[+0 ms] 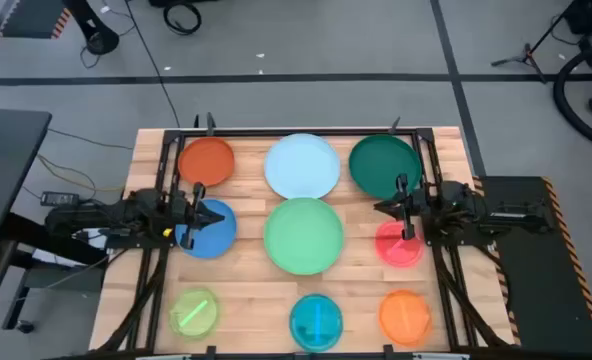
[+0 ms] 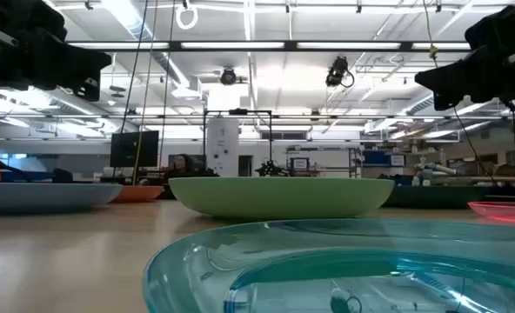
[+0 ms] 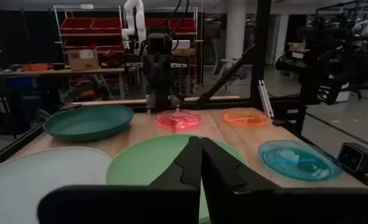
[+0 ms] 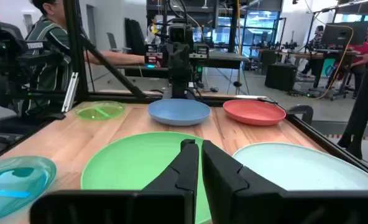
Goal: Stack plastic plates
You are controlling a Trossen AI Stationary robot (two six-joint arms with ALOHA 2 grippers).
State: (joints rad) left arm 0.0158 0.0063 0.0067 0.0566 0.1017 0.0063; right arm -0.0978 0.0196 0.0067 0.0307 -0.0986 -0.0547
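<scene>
Nine plates lie flat in three rows on the wooden table. Far row: orange-red plate (image 1: 207, 160), light blue plate (image 1: 302, 165), dark green plate (image 1: 384, 165). Middle row: blue plate (image 1: 208, 229), light green plate (image 1: 303, 235), pink-red plate (image 1: 398, 245). Near row: lime plate (image 1: 194, 312), cyan plate (image 1: 316, 320), orange plate (image 1: 405, 315). My left gripper (image 1: 198, 213) hovers shut above the blue plate's edge. My right gripper (image 1: 404, 210) hovers shut above the pink-red plate's far edge. Both point toward the light green plate (image 3: 165, 163), (image 4: 140, 165).
A dark frame rail (image 1: 296, 131) runs round the table's far edge and sides. Bare wood shows between the plates (image 1: 251, 290). A person (image 4: 47, 43) stands beyond the table's left side in the right wrist view.
</scene>
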